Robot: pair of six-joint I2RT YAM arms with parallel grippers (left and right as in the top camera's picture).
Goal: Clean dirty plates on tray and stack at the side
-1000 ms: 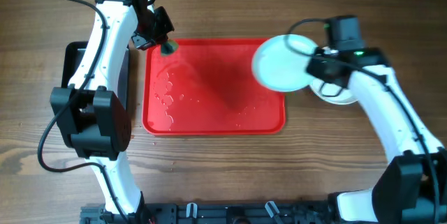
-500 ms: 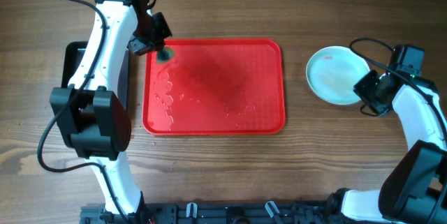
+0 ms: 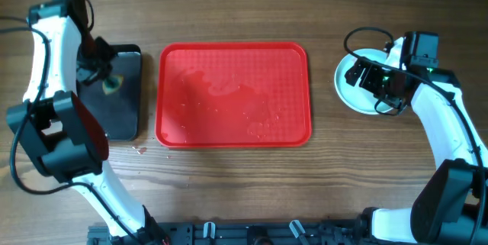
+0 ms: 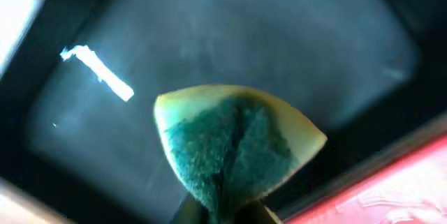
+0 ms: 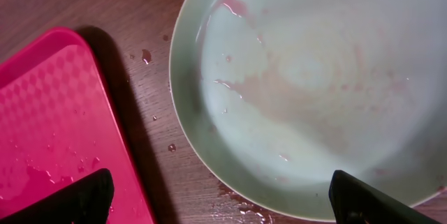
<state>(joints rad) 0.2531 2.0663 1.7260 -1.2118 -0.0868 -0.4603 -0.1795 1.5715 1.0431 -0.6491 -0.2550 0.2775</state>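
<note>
The red tray (image 3: 233, 94) lies mid-table, wet, with no plate on it; its corner (image 5: 49, 126) shows in the right wrist view. A pale aqua plate (image 5: 314, 91) with faint pink smears and water drops lies on the wood right of the tray, partly hidden under my right arm in the overhead view (image 3: 346, 86). My right gripper (image 3: 372, 83) hangs over it, open wide, with both fingertips over the plate. My left gripper (image 4: 223, 215) is shut on a green-and-yellow sponge (image 4: 237, 147) above a black tray (image 3: 122, 104).
The glossy black tray (image 4: 244, 42) sits just left of the red tray, whose rim (image 4: 391, 196) shows beside it. Small drops lie on the wood near the plate (image 5: 171, 147) and by the red tray's front left corner (image 3: 139, 150).
The right gripper set the aqua plate down right of the tray, let go and opened. The left arm swung from the red tray's back left corner to over the black tray, sponge still held.
</note>
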